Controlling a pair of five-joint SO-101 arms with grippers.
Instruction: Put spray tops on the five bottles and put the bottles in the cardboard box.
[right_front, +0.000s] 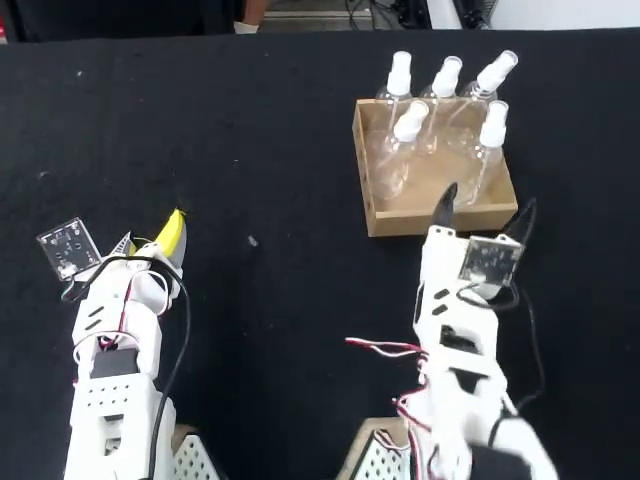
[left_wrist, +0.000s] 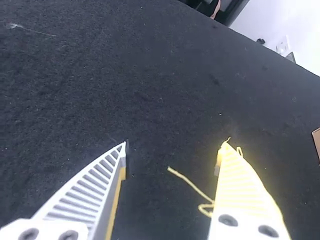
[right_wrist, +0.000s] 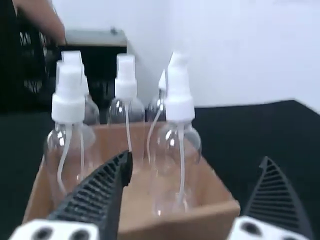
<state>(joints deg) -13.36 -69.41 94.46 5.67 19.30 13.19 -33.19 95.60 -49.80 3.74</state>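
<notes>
Several clear bottles with white spray tops stand upright in the cardboard box (right_front: 440, 222) at the back right; the two front ones (right_front: 408, 125) (right_front: 492, 125) stand before a back row (right_front: 443, 78). My right gripper (right_front: 485, 212) is open just in front of the box's near wall, with nothing between its black fingers. In the right wrist view the bottles (right_wrist: 177, 145) (right_wrist: 67, 145) rise behind the box wall (right_wrist: 175, 220), beyond the open right gripper (right_wrist: 195, 159). My left gripper (right_front: 150, 240) is open over the bare black cloth at the left, and the left wrist view shows this gripper (left_wrist: 175, 147) with nothing in it.
The black tabletop (right_front: 280, 150) lies bare between the arms and to the left of the box. Red and white wires (right_front: 385, 348) hang beside the right arm. The table's far edge runs along the top of the high view.
</notes>
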